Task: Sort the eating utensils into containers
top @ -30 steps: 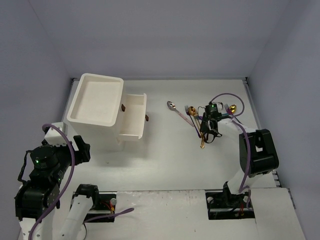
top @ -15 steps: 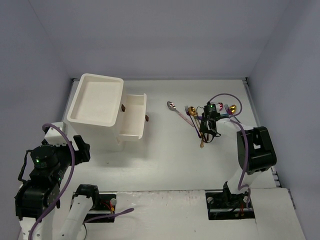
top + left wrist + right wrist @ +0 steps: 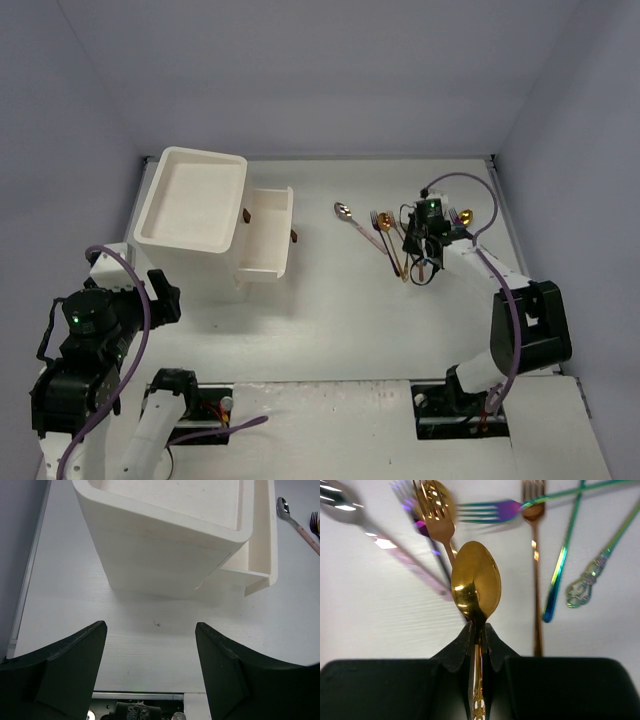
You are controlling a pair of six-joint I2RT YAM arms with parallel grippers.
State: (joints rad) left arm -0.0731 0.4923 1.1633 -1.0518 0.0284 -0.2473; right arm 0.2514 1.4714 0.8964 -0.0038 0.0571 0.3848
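Observation:
My right gripper (image 3: 477, 630) is shut on the neck of a gold spoon (image 3: 476, 580), whose bowl sticks out ahead of the fingers. Beyond it on the table lie a gold fork (image 3: 434, 510), an iridescent fork (image 3: 485, 510), a copper-gold fork (image 3: 535, 555), a silver spoon (image 3: 340, 500) and rainbow handles (image 3: 560, 570). From above, the right gripper (image 3: 422, 245) sits among these utensils (image 3: 385, 228). The white drawer unit (image 3: 195, 215) has one drawer (image 3: 268, 235) pulled out. My left gripper (image 3: 151, 625) is open and holds nothing, near the unit's front.
The silver spoon (image 3: 343, 210) lies nearest the open drawer. Grey walls close in the table on three sides. The left arm (image 3: 85, 340) stands at the near left corner, and the right arm's elbow (image 3: 530, 320) is at the near right.
The right jaws have closed on the gold spoon's neck. The right gripper moved slightly toward the back wall, and its elbow swung right. The left arm stayed still.

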